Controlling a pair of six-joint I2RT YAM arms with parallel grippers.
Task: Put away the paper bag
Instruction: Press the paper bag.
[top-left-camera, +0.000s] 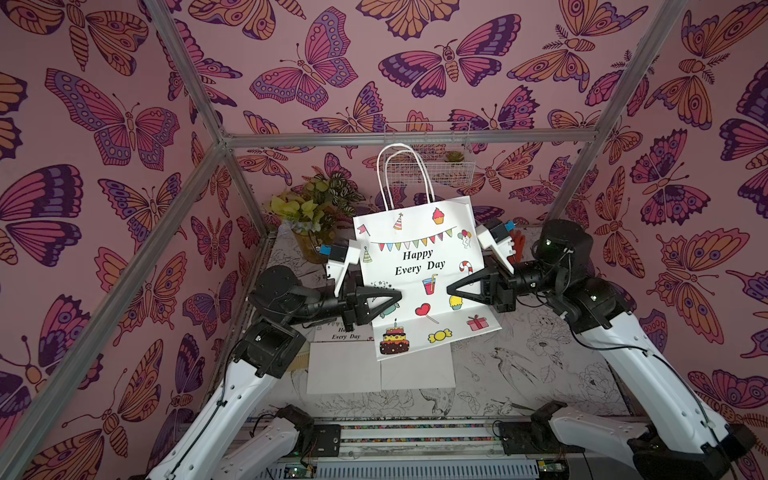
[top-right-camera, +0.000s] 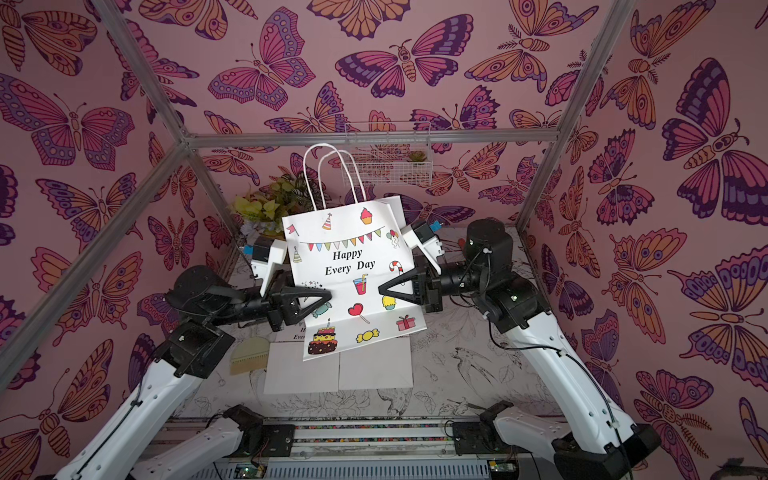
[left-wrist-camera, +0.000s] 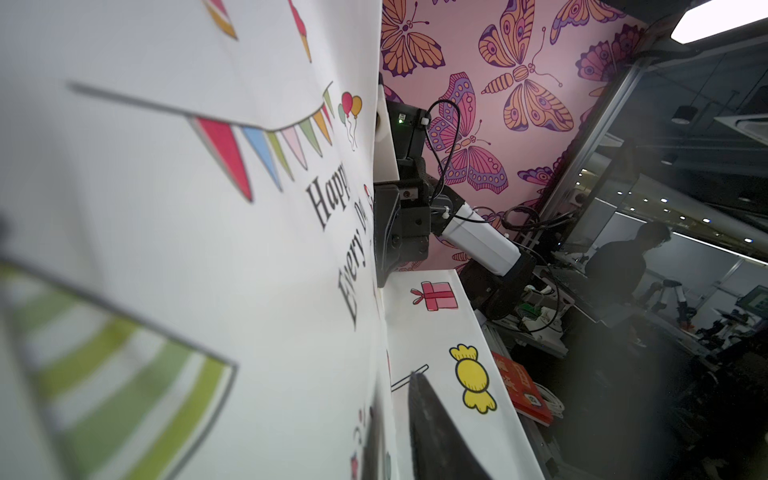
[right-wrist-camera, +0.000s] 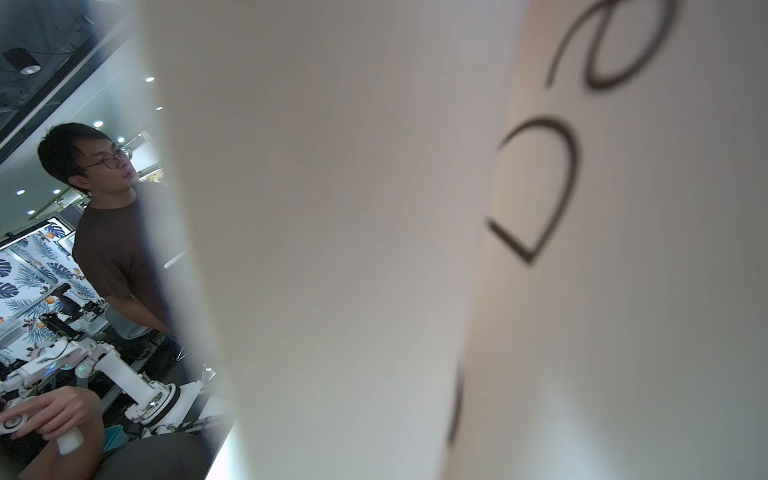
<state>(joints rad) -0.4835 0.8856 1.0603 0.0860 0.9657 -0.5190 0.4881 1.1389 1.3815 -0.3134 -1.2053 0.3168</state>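
Right gripper (top-left-camera: 451, 289) is clenched on the right edge of the paper bag (top-left-camera: 419, 266); left gripper (top-left-camera: 397, 296) straddles its left edge, grip unclear. Both forearms reach inward, roughly level, elbows bent; the bag hangs tilted above the table (top-left-camera: 519, 374)

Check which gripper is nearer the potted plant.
Left. The left gripper sits at the edge of the paper bag nearest the potted plant; the right gripper is at its opposite edge.
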